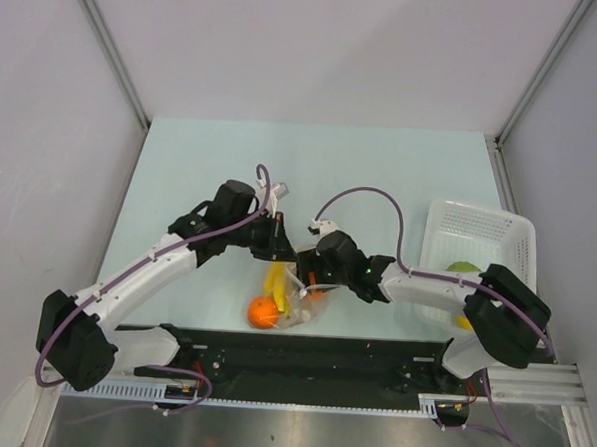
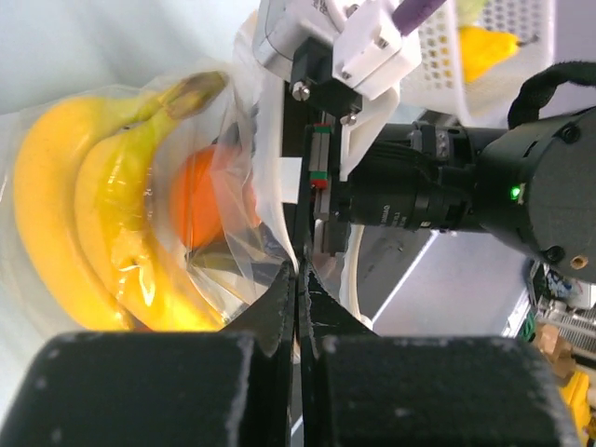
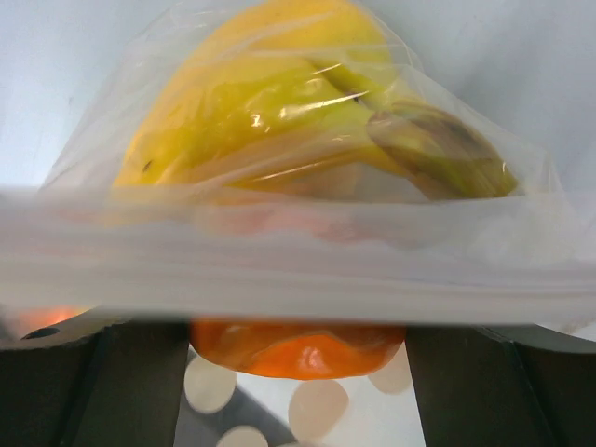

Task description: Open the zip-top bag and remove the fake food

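Robot test cell, lab setting.
Plain white panel walls (image 1: 318, 44) box in a pale table (image 1: 311, 174); two arms bolted to a black rail (image 1: 301, 359) at its edge.

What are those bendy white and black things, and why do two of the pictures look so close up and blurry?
They are two robot arms with pinching grippers. One picture looks down from above; the other two come from small cameras on each wrist, so everything looks huge. On the pale table lies a clear zip-top bag with toy food inside: a banana bunch and an orange. The left gripper is pinched shut on the bag's plastic edge. The right gripper has its fingers apart, right up against the bag's zip strip. A white basket at the right already holds some toy food.
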Available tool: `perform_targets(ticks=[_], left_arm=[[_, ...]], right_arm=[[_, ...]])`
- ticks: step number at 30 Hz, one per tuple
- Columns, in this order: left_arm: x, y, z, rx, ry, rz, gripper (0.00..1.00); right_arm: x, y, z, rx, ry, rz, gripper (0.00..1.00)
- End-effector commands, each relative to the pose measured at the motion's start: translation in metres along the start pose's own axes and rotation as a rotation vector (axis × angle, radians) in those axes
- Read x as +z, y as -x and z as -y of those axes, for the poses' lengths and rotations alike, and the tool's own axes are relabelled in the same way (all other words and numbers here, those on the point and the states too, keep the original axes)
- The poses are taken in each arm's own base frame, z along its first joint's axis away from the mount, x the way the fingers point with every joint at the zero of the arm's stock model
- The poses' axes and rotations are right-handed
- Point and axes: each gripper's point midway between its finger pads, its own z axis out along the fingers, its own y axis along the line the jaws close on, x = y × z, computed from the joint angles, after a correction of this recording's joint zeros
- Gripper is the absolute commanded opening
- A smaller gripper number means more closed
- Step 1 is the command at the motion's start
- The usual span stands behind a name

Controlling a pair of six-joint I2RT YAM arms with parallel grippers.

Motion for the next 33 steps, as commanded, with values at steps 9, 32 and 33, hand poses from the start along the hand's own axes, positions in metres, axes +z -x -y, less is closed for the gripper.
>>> perform_targets(ticks=[9,32,33], left_arm=[[-0.019,0.018,0.009,0.147,0.018,0.085,0.00],[-0.047,0.043,0.050,0.180,-0.074,0.166,0.00],[-0.048,0.045,0.052,0.180,-0.080,0.170,0.00]], right_arm=[[-0.131,0.080,-0.028,0.077,0.012,0.264,0.47],[-0.259,0.075,0.275,0.760,-0.767,0.313,0.63],[-0.257,0.075,0.280,0.764,-0.777,0.300,0.67]])
